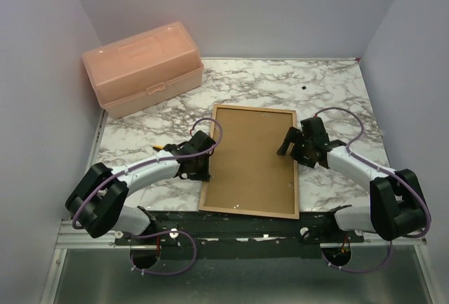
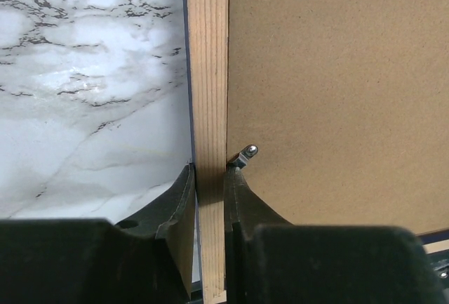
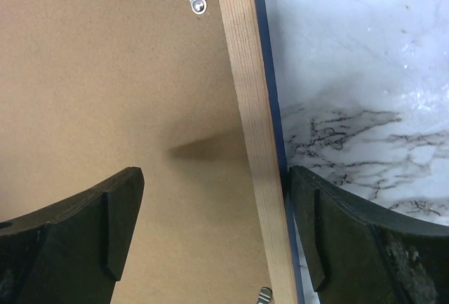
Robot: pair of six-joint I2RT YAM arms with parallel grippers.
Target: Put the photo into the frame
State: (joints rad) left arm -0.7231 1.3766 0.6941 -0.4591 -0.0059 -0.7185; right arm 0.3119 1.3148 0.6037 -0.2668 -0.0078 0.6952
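My left tool (image 2: 208,172) is nearly closed, both fingers pinching the light-wood left rail of the frame (image 1: 252,109), right by a small metal clip (image 2: 247,154). My right tool (image 3: 214,174) is wide open and holds nothing, one finger over the brown backing board (image 1: 249,160), the other outside the right rail over the worktop (image 1: 330,93). The frame lies flat, wood side up, mid-worktop between both arms. Each arm reaches inward, forearm low, wrist angled down.
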